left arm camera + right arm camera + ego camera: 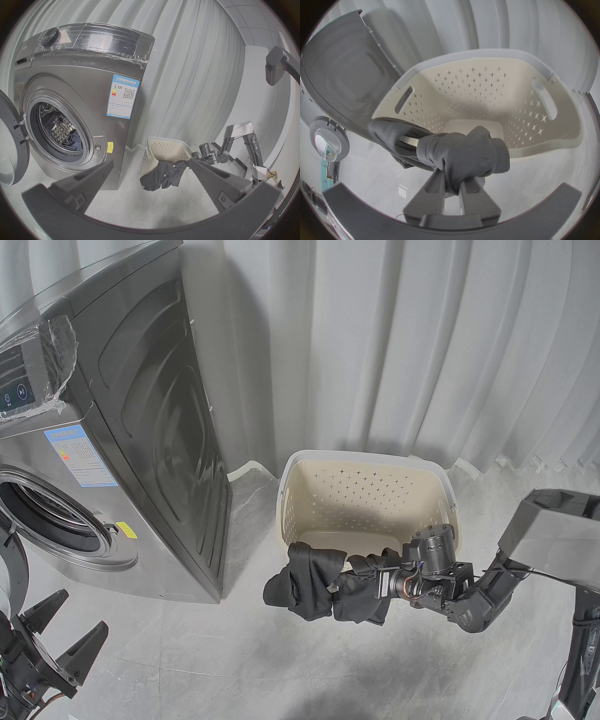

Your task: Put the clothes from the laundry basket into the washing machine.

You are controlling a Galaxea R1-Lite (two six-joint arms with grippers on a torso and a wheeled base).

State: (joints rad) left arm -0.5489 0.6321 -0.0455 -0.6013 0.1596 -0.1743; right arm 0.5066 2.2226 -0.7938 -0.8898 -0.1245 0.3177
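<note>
A dark grey garment [312,584] hangs over the near rim of the cream laundry basket [369,496], draping down its outer wall; my right gripper [369,580] is shut on it [462,156]. In the left wrist view the same garment [162,175] dangles from the basket [165,150]. The grey washing machine [125,427] stands left of the basket with its round door [9,143] swung open. Dark blue cloth [73,140] lies inside the drum. My left gripper [56,627] hovers low before the machine, fingers [93,178] spread open and empty.
White curtains [406,346] hang behind the basket and machine. The pale marble-like floor [250,659] lies bare between machine and basket. Plastic film [50,365] covers the machine's control panel.
</note>
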